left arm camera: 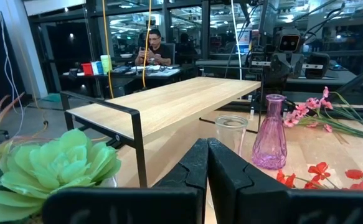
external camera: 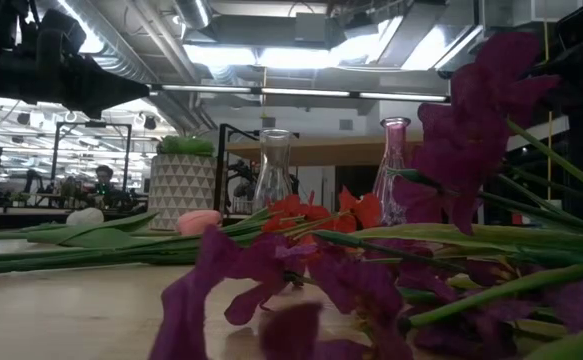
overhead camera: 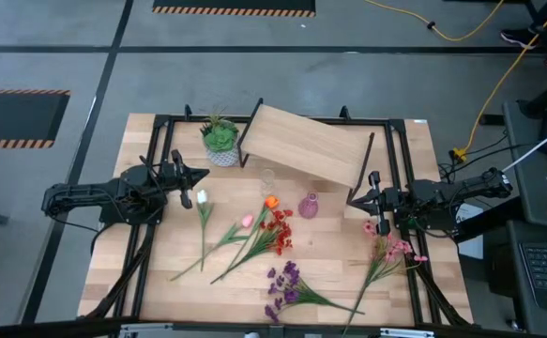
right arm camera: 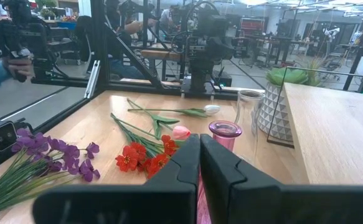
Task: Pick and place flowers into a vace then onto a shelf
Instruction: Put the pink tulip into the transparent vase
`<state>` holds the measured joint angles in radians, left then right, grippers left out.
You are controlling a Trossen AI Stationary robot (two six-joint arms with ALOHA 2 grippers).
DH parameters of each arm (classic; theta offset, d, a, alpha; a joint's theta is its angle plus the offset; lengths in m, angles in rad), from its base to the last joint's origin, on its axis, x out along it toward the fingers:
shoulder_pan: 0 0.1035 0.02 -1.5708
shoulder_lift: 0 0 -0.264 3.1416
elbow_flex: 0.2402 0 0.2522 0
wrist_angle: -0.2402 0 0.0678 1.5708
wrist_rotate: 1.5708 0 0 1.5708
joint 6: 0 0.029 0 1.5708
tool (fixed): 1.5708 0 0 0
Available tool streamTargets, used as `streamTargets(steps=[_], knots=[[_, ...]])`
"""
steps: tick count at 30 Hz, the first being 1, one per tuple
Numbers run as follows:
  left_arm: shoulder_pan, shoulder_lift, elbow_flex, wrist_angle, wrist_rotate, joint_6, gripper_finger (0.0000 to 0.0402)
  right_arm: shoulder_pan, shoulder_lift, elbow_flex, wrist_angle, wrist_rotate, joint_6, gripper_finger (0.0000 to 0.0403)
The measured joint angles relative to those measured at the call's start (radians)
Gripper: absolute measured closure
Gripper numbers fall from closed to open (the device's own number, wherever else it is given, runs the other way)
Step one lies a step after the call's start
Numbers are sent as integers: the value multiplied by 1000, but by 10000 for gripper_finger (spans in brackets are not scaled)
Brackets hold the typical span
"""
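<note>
Colours on the light wooden table (overhead camera: pixel 160 272): purple sprays (overhead camera: pixel 285 284), red-orange bunch (overhead camera: pixel 278 231), pink cluster (overhead camera: pixel 392 246), single white bloom (overhead camera: pixel 201 197) — all green-stemmed. Pink glass vase (overhead camera: pixel 309 206) beside a clear one (overhead camera: pixel 268 178). Green plant (overhead camera: pixel 220 137) in a white pot with grey triangle pattern (external camera: pixel 181 188). Pale wood shelf (overhead camera: pixel 301 143) — black legs.
</note>
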<state>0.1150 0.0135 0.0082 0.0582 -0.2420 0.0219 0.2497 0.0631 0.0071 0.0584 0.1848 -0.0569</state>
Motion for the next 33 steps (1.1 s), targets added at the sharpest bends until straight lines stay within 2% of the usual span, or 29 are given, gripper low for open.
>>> streamTargets(steps=[6,12,19,25,33], knots=[[0,0,0,-3,0,-34,396,0,0,1,27,0,47,387],[0,0,0,-2,0,-35,396,0,39,74,0,8,28,399],[0,18,28,-3,0,-19,400,0,178,195,-103,135,78,401],[0,127,119,-21,84,37,399,-1,336,318,-100,192,79,401],[0,332,224,-118,90,-32,399,-16,541,425,-70,217,75,397]])
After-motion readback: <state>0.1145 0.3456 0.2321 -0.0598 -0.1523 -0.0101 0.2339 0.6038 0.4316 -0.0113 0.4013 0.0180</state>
